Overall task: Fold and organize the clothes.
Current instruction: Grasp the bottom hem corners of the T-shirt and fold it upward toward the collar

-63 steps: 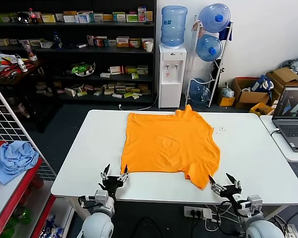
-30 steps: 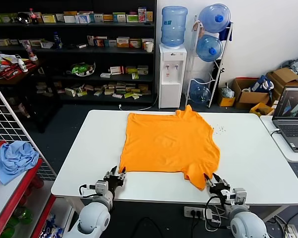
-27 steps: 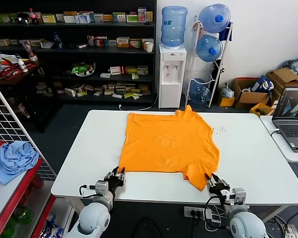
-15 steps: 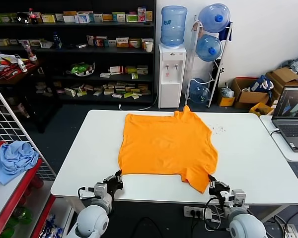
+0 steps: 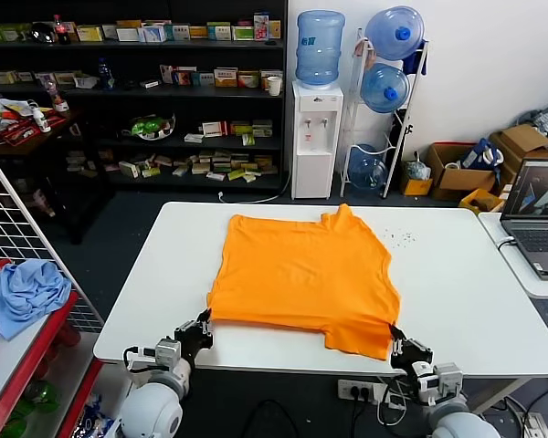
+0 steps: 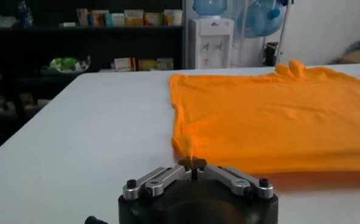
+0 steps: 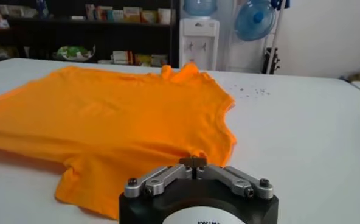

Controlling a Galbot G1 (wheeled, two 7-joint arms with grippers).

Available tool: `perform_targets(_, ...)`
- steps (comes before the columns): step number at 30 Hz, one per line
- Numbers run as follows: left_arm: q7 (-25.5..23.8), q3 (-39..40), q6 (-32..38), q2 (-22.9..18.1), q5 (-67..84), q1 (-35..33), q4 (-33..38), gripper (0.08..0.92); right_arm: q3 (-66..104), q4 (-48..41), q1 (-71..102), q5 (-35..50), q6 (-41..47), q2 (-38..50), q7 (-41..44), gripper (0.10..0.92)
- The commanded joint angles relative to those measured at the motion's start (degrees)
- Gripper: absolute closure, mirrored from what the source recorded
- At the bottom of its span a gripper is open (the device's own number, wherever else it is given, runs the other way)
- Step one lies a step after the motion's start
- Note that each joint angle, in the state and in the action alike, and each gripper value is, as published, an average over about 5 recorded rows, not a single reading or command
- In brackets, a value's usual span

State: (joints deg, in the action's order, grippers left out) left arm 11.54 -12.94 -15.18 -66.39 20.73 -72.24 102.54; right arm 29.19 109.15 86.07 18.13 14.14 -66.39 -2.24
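Fingers of the left gripper (image 5: 201,327) are pinched together on the near left hem corner of the bright orange thin-fabric T-shirt (image 5: 301,278); the right gripper (image 5: 400,345) likewise clamps the near right corner. The shirt lies spread on the white tabletop (image 5: 457,292), near edge slightly lifted.

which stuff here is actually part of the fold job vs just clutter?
In the job:
orange T-shirt, flat on the white table
left gripper, shut on its near corner
right gripper, shut on its near sleeve

Lying about:
light blue cloth
laptop
water dispenser
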Motion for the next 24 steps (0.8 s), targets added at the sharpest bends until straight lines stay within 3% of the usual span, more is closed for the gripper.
perform_targets(1,-0.81,-0.47,4.71,0.55,-6.14,-0.35,2.08,0.905,0.19,2.32,1.71,-3.47,-3.16,-0.03,0.04,0.9)
perform_targets(11,-1.31,1.99,9.97,-4.72,-11.97,9.46,-9.96,0.905,-2.83,-13.78,-15.34,-6.02,-12.96,0.25,0.49,0.9)
perform_targets(24,-1.86,5.57,10.16,-5.52,-11.7,20.5,-20.73,0.905,-6.83,-27.91,-28.76,-2.34,-11.8,1.78,1.73,0.9)
